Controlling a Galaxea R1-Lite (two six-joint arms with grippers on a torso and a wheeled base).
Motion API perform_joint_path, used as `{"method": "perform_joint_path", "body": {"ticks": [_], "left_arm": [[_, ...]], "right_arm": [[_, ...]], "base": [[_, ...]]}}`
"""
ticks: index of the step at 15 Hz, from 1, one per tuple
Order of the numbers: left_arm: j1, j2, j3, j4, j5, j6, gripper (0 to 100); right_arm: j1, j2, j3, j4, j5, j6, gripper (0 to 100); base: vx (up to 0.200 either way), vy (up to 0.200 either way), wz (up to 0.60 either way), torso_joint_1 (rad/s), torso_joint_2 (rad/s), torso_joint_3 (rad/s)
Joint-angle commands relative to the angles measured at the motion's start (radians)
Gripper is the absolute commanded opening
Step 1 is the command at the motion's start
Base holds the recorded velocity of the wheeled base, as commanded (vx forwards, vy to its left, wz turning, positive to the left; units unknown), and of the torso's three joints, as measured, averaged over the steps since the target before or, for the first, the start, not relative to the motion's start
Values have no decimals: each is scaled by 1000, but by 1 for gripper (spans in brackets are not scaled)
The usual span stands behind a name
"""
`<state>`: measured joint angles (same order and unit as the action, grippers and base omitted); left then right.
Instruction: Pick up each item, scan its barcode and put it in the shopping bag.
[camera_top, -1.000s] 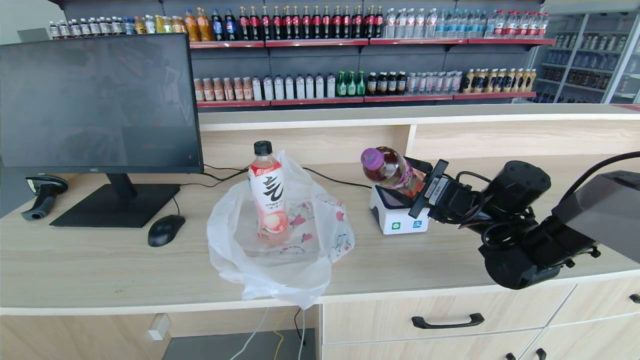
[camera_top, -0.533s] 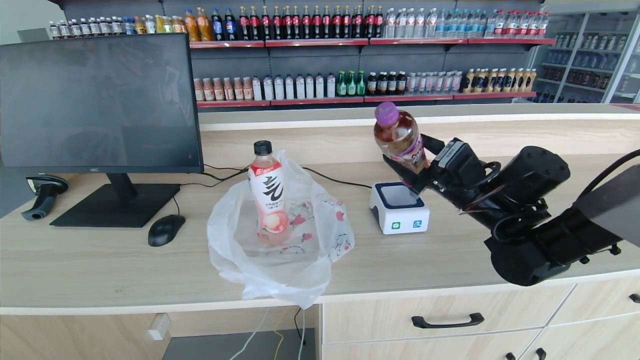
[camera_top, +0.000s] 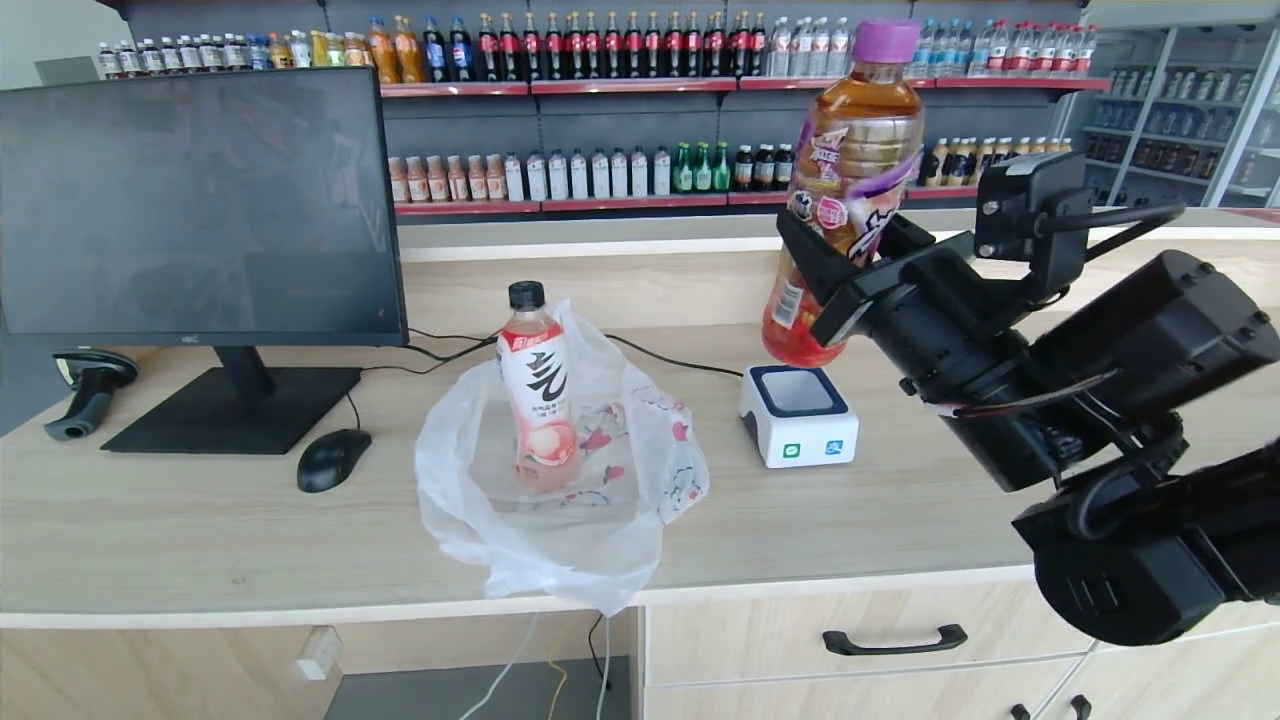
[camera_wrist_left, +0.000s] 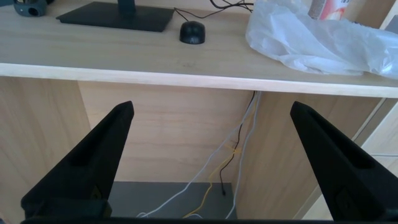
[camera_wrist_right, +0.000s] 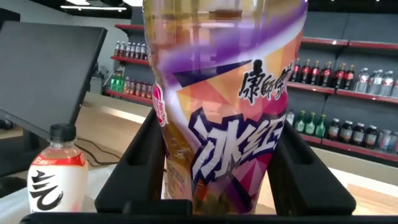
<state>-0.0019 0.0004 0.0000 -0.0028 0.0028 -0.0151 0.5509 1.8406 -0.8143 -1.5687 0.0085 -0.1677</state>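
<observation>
My right gripper (camera_top: 845, 265) is shut on a purple-capped tea bottle (camera_top: 850, 170), holding it upright high above the white barcode scanner box (camera_top: 798, 415). The same tea bottle (camera_wrist_right: 227, 118) stands between the black fingers (camera_wrist_right: 140, 168) in the right wrist view. A pink peach drink bottle (camera_top: 536, 390) with a black cap stands upright inside the open white plastic shopping bag (camera_top: 590, 520) on the counter; the drink bottle (camera_wrist_right: 55, 177) is seen lower down from the right wrist. My left gripper (camera_wrist_left: 211, 162) hangs open below the counter edge, in front of the cabinet, with nothing between its fingers.
A monitor (camera_top: 195, 210) on its stand, a black mouse (camera_top: 332, 459) and a handheld scanner (camera_top: 85, 385) occupy the counter's left side. Cables run behind the bag. Drawers (camera_top: 895, 640) sit under the counter. Shelves of bottles (camera_top: 700, 170) line the back wall.
My right gripper has lifted the tea bottle from lying tilted over the scanner box to upright and much higher, closer to the head camera. The bag and peach bottle have stayed put.
</observation>
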Motion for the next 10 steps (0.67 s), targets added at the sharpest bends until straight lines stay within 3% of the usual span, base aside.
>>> {"method": "perform_joint_path", "body": {"ticks": [1,3,5,9,10], "left_arm": [[0,0,0,0,0,0,100],[0,0,0,0,0,0,100],[0,0,0,0,0,1,100],[0,0,0,1,0,1,100],[0,0,0,1,0,3,100]], "right_arm": [[12,-98,101,-2,-2,65,0],[8,-130,227,-2,-2,171,0],[-26,-147,279,-2,1,195,0],[-42,-150,307,-2,1,168,0],[-48,-150,308,-2,-1,180,0]], "base": [[0,0,0,0,0,0],[0,0,0,0,0,0],[0,0,0,0,0,0],[0,0,0,0,0,0],[-200,0,0,2,-2,-2]]}}
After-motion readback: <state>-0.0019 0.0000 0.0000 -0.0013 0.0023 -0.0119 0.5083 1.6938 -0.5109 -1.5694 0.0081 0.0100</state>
